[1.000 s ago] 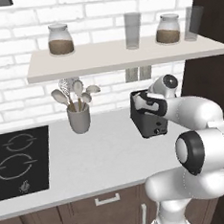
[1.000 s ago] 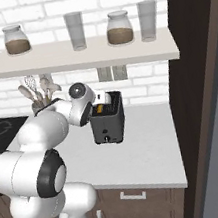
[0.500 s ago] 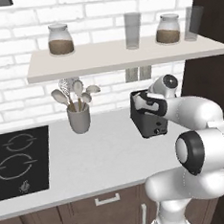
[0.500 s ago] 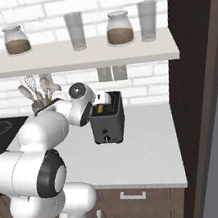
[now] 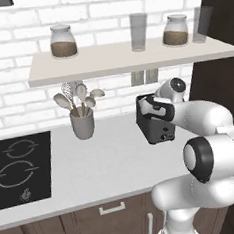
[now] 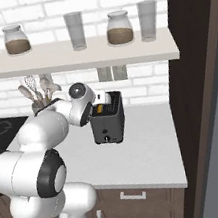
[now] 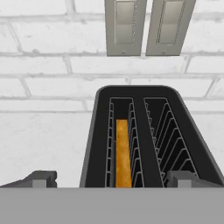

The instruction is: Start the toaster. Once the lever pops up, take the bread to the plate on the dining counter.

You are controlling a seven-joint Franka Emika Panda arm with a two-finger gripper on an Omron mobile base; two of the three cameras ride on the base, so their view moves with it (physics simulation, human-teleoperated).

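While the tool (image 7: pixel 112 179) hangs wide open and empty just above the toaster (image 7: pixel 144 135) on the bench (image 5: pixel 107 160), the bread (image 7: pixel 123 153) sits down in one slot. Starting the toaster appears to be the current step; next, its lever likely needs pressing.

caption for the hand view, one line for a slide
Open gripper above the toaster, bread down in its left slot.

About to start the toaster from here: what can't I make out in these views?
- Toaster lever: not made out; the arm covers part of the body in both base views, and the hand view looks down on the top.
- Bread: just its top edge shows in the left slot.
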